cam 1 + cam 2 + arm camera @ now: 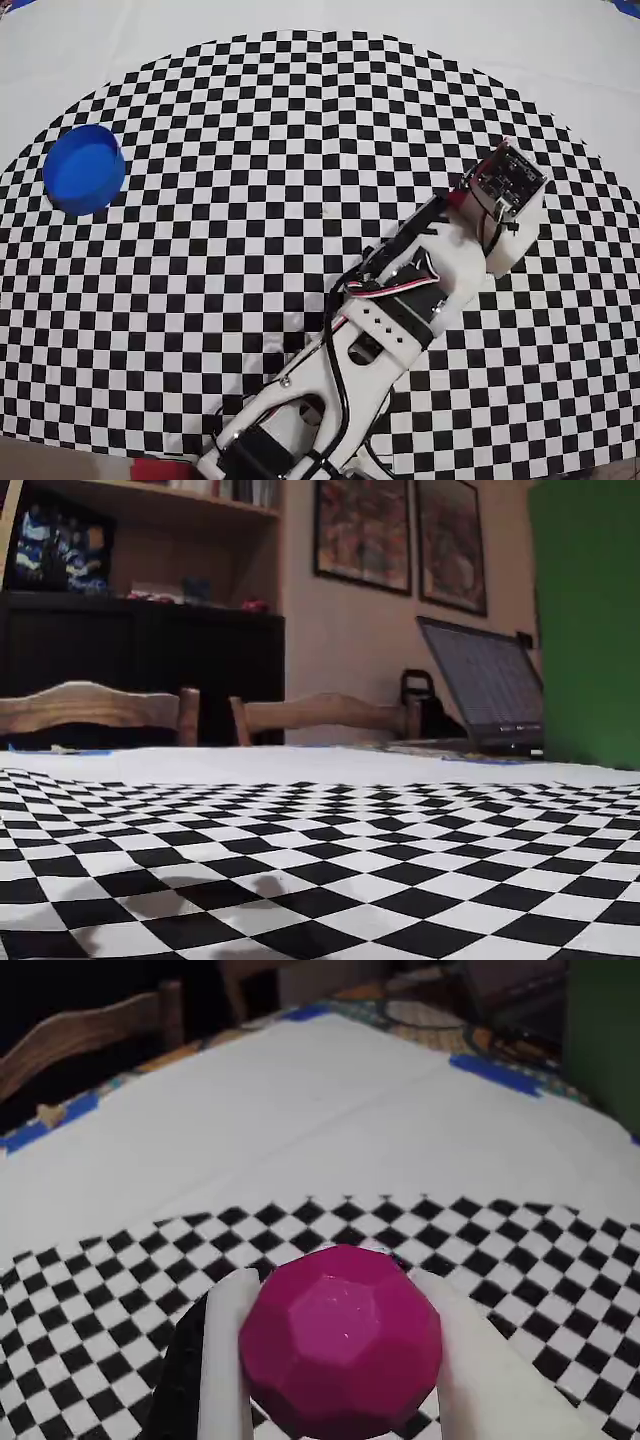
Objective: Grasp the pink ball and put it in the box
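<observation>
- Grasp looks done: in wrist view the claw (340,1360) has its two white fingers (225,1360) either side of the pink ball (340,1345), pinching it, both pads against its sides.
- The ball's lifted off the checkered surface (300,130); the cloth shows behind and under it.
- Overhead view: ball itself hidden under the wrist/cam housing; arm (400,300) reaches toward the right side of the checker cloth.
- The box (84,170) sits at far left of overhead view, near the cloth's edge, well apart from the claw. Inside looks empty, blue only.
- Fixed view: low angle over the cloth, neither ball, box nor arm seen; just chairs and a laptop behind. No help on height.
- Left to do, as I judge: swing across most of the cloth to the box, get above its opening, release.
- Roughly a third in; transport + drop remain.
- Risk: faceted ball could slip if the pinch is off-centre.
</observation>
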